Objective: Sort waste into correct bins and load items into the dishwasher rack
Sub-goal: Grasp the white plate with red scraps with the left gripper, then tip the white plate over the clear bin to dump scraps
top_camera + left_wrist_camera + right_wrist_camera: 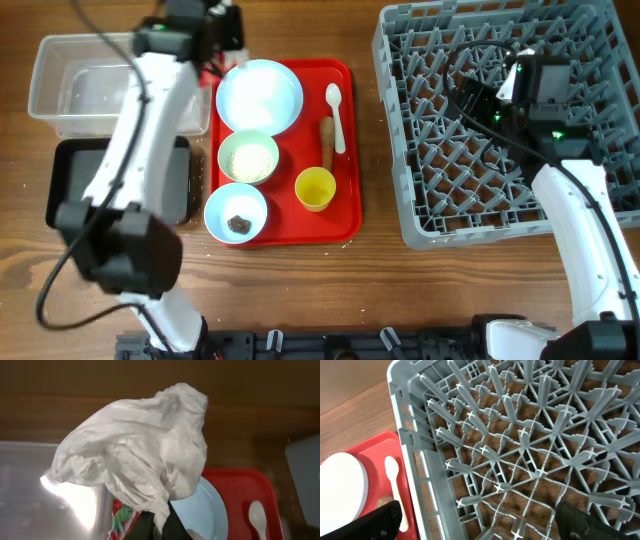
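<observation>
- The tissue (pixel 140 460) is clamped in the left gripper (pixel 155 529) at the tray's (pixel 345 205) eleven o'clock, likely bound for the tub (pixel 45 62).
- The right gripper (pixel 480 527) is held spread, empty, over the rack (pixel 405 420).

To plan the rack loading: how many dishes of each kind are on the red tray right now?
plate: 1
bowls: 2
cup: 1
spoon: 1
Total: 5
</observation>
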